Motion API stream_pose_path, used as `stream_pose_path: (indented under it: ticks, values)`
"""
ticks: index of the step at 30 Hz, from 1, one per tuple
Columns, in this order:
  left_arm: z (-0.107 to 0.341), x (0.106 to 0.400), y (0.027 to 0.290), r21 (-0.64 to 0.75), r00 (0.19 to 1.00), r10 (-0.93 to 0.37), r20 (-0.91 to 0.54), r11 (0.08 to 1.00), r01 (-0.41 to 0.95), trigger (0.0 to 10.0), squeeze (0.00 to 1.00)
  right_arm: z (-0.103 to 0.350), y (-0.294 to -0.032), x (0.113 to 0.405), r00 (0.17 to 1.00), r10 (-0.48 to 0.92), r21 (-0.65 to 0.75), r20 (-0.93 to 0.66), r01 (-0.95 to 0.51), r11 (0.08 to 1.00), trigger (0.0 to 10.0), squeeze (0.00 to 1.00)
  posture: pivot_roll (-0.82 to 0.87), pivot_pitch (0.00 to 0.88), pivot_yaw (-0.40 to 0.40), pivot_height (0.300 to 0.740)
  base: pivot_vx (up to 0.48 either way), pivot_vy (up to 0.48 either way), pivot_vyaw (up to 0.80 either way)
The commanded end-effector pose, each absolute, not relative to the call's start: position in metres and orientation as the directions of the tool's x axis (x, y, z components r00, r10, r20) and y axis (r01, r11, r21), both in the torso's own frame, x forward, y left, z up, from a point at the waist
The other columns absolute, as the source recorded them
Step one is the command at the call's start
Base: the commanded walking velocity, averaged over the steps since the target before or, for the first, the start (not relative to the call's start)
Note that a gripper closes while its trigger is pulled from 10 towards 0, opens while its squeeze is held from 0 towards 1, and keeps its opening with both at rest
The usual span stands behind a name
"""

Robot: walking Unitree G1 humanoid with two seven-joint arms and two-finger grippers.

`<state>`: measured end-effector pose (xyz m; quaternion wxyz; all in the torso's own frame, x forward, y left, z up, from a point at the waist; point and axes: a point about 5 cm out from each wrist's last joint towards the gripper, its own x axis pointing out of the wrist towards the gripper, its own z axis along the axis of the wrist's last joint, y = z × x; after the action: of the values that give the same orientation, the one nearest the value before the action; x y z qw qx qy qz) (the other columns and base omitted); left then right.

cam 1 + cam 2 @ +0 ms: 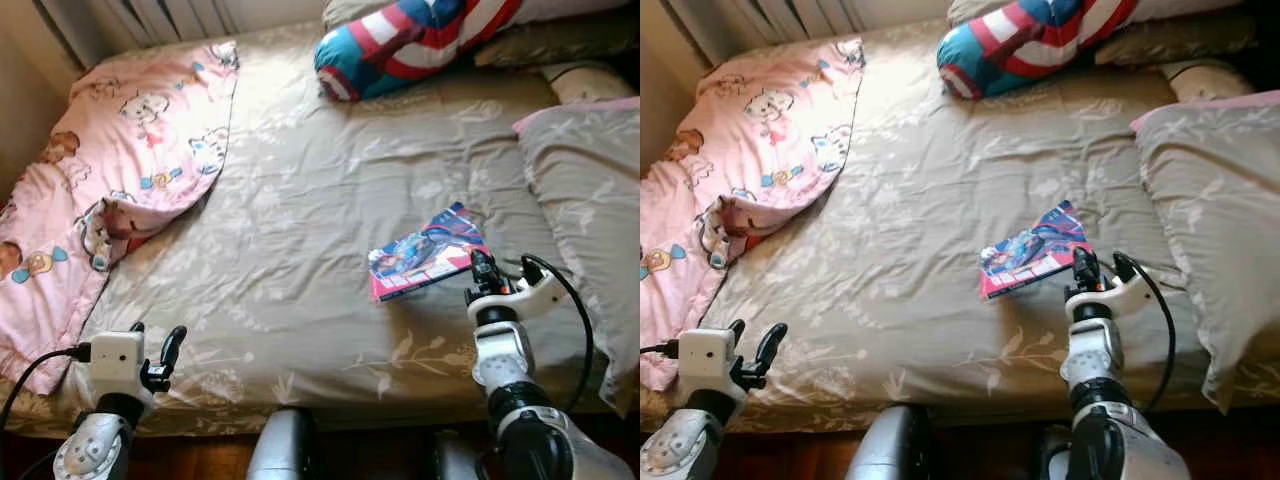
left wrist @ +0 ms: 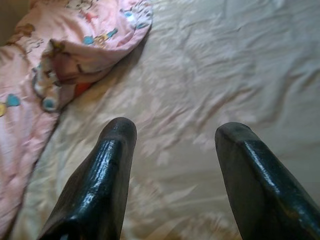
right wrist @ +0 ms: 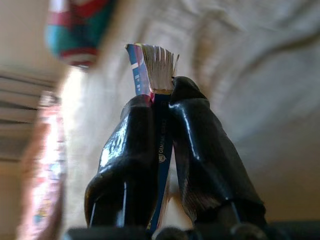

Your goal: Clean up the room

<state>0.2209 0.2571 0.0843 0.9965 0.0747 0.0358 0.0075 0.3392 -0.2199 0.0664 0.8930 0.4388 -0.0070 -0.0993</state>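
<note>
Black right gripper pinches the comic book above the bed

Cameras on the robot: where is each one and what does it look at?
Left eye view: on the head, looking down at the bed; both arms show.
Right eye view: beside it, same scene.
Left wrist view: along the open left claw, over the sheet and pink blanket.
Right wrist view: along the right claw, shut on the book.
Both eyes also show the book.
</note>
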Motion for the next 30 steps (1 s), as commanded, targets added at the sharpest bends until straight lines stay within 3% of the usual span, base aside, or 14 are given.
stream_pose_path:
  ticks: [1, 3, 12, 17, 27, 30]
  values:
    - [0.085, 0.214, 0.266, 0.157, 0.995, 0.04, -0.095, 0.987, -0.025, 10.0, 0.0, 0.046, -0.22, 0.326, 0.959, -0.215, 0.766, -0.183, 0.276, 0.58, 10.0, 0.0, 0.19, 0.275, 0.178, 0.646, 0.0, 0.0, 0.0]
    - [0.086, 0.207, 0.266, 0.171, 0.993, 0.031, -0.111, 0.985, -0.011, 10.0, 0.0, 0.023, -0.229, 0.308, 0.912, -0.266, 0.728, -0.311, 0.409, 0.551, 10.0, 0.0, 0.22, 0.286, 0.184, 0.646, 0.0, 0.0, 0.0]
    - [0.091, 0.186, 0.271, 0.193, 0.987, 0.04, -0.154, 0.981, -0.01, 10.0, 0.0, 0.003, -0.236, 0.289, 0.845, -0.316, 0.676, -0.431, 0.534, 0.507, 10.0, 0.0, 0.25, 0.328, 0.203, 0.646, 0.0, 0.0, 0.0]
    - [0.092, 0.182, 0.27, 0.199, 0.986, 0.037, -0.165, 0.98, -0.004, 10.0, 0.0, 0.003, -0.236, 0.289, 0.84, -0.33, 0.691, -0.43, 0.542, 0.478, 10.0, 0.0, 0.26, 0.328, 0.207, 0.646, 0.0, 0.0, 0.0]
    - [0.096, 0.178, 0.27, 0.22, 0.984, 0.032, -0.176, 0.976, 0.007, 10.0, 0.0, 0.005, -0.236, 0.29, 0.816, -0.412, 0.814, -0.406, 0.528, 0.242, 10.0, 0.0, 0.28, 0.329, 0.211, 0.646, 0.0, 0.0, 0.0]
    - [0.097, 0.178, 0.271, 0.223, 0.984, 0.034, -0.176, 0.975, 0.006, 10.0, 0.0, 0.005, -0.236, 0.29, 0.815, -0.417, 0.822, -0.403, 0.522, 0.226, 10.0, 0.0, 0.28, 0.326, 0.212, 0.646, 0.0, 0.0, 0.0]
